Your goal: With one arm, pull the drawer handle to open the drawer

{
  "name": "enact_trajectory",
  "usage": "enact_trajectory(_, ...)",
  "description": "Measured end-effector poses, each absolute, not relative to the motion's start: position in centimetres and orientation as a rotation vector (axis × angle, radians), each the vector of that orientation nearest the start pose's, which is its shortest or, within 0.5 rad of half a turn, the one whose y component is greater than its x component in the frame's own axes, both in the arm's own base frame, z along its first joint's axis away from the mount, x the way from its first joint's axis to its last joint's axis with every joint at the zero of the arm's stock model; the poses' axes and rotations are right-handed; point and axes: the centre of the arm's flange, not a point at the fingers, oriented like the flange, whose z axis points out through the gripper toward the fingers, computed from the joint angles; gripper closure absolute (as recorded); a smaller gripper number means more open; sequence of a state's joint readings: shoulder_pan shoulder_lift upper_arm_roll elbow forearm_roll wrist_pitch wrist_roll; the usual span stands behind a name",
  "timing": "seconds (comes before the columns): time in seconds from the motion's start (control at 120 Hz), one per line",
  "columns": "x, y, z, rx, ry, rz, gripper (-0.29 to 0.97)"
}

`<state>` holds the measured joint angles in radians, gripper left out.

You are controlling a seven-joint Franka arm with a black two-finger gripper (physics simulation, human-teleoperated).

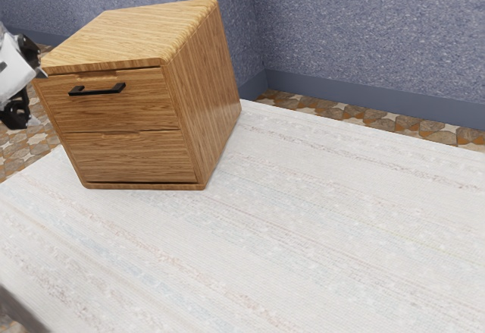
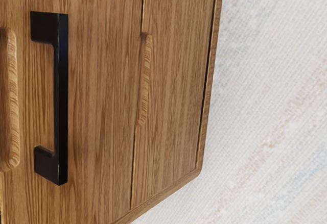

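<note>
Claw, state indeterminable, near the top drawer of the wooden cabinet. Hazard: a misaligned approach could slip off the slim black handle, leaving the drawer unopened.

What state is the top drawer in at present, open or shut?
Shut: the top drawer sits flush with the lower panel beneath it, with no gap showing, and nothing holds its black handle.
</note>
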<state>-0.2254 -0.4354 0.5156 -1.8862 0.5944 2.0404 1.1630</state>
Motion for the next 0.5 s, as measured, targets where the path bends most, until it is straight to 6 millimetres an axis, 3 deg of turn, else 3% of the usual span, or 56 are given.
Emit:
enact_trajectory(0.125, 42.80, 21.57, 71.29, -2.177, 1.202, -0.234, 0.00)
enact_trajectory(0.5, 43.32, 21.58, 70.67, -2.155, 1.205, -0.283, 0.00)
